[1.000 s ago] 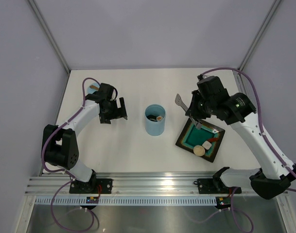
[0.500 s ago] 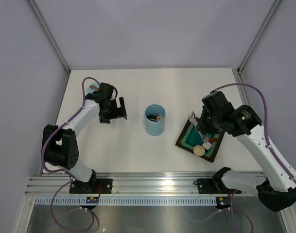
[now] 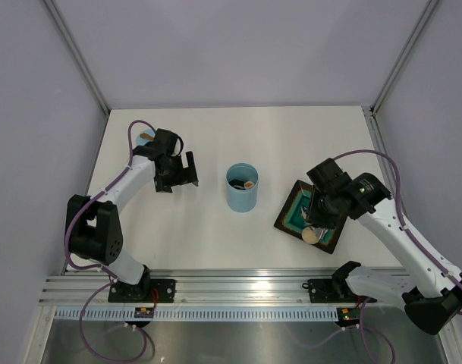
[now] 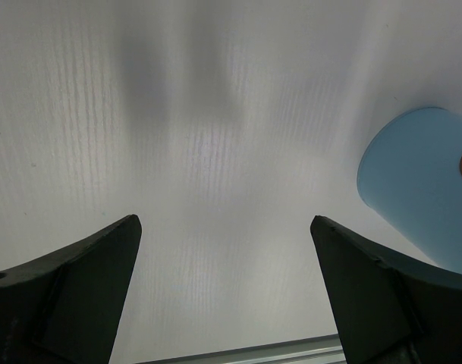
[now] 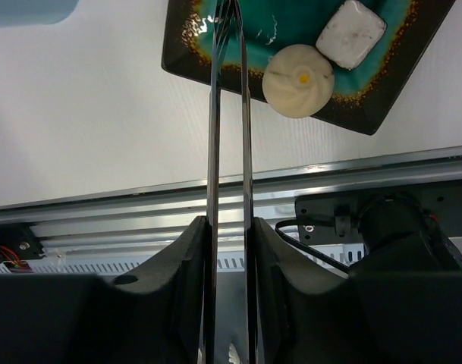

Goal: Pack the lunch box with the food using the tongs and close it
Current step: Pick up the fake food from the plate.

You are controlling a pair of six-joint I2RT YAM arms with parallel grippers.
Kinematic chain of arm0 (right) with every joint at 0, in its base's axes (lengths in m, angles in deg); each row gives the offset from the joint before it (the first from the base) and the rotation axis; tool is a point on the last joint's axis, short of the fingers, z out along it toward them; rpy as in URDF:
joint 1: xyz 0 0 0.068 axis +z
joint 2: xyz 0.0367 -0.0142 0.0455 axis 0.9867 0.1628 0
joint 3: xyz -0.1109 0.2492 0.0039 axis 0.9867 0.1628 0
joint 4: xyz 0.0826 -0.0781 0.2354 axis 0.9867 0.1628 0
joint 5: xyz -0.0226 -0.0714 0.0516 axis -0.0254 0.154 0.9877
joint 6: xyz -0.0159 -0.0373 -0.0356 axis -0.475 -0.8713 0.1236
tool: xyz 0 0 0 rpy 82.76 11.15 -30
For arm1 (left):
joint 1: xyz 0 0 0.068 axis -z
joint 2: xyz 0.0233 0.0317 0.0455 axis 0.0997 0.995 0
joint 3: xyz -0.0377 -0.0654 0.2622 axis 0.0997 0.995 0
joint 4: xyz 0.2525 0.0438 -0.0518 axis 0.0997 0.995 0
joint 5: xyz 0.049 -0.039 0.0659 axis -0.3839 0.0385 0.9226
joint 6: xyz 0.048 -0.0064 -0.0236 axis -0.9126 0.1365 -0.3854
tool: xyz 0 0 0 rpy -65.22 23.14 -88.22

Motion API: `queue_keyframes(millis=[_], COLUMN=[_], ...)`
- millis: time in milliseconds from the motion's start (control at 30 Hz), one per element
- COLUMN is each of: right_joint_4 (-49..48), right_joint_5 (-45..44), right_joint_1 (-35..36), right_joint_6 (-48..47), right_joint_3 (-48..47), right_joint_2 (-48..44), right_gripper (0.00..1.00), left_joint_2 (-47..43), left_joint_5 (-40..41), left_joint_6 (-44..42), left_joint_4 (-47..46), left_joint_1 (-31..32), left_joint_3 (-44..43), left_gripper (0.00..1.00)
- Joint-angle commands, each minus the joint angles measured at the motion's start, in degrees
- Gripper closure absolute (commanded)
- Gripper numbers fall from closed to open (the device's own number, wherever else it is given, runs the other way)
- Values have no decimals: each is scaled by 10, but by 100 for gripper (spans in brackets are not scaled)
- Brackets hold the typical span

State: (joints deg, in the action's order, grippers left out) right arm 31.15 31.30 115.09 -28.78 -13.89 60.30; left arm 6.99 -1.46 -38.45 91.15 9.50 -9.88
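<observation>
The light blue lunch box (image 3: pixel 241 189) stands upright mid-table with food pieces (image 3: pixel 248 183) inside; its side shows in the left wrist view (image 4: pixel 420 189). My right gripper (image 3: pixel 319 206) (image 5: pixel 229 227) is partly open, still holding the silver tongs (image 5: pixel 213 136). Their two arms run a little apart and nearly meet at the tips, over the teal centre of the dark plate (image 5: pixel 187 45). A round beige bun (image 5: pixel 297 80) and a white cube (image 5: pixel 350 33) lie on the plate just right of the tongs. My left gripper (image 3: pixel 181 173) (image 4: pixel 224 221) hangs open over bare table, left of the lunch box.
The dark square plate (image 3: pixel 291 216) lies right of the lunch box with the bun (image 3: pixel 312 235) near its front corner. A small blue disc with a brown tab (image 3: pixel 145 139) lies at the far left behind the left arm. The metal rail (image 5: pixel 329 178) runs along the near edge.
My right arm has swung down and nearer, bringing the tongs from beyond the plate's far corner to over the plate. The tongs' arms have parted slightly. The left arm has not moved.
</observation>
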Motion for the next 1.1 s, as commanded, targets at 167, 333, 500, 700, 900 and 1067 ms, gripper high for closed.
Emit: queue_keyframes(millis=[167, 333, 500, 700, 900, 1067], right_joint_4=[157, 156, 163, 160, 156, 158], right_joint_5=[-39, -81, -100, -117, -120, -122], right_joint_1=[3, 3, 3, -4, -5, -8], right_joint_6=[36, 45, 55, 101, 117, 148], right_joint_3=[4, -21, -19, -12, 9, 26], right_joint_2=[3, 28, 37, 29, 25, 15], right_gripper=[64, 64, 63, 62, 62, 62], left_joint_2=[-4, -36, -47, -44, -52, -57], left_joint_5=[-12, 29, 53, 53, 47, 46], left_joint_6=[-11, -44, -46, -47, -55, -57], left_joint_4=[-8, 17, 36, 42, 45, 46], left_joint_1=[2, 60, 86, 85, 86, 86], left_joint_3=[-20, -48, -82, -88, -92, -90], left_gripper=[1, 1, 1, 1, 1, 1])
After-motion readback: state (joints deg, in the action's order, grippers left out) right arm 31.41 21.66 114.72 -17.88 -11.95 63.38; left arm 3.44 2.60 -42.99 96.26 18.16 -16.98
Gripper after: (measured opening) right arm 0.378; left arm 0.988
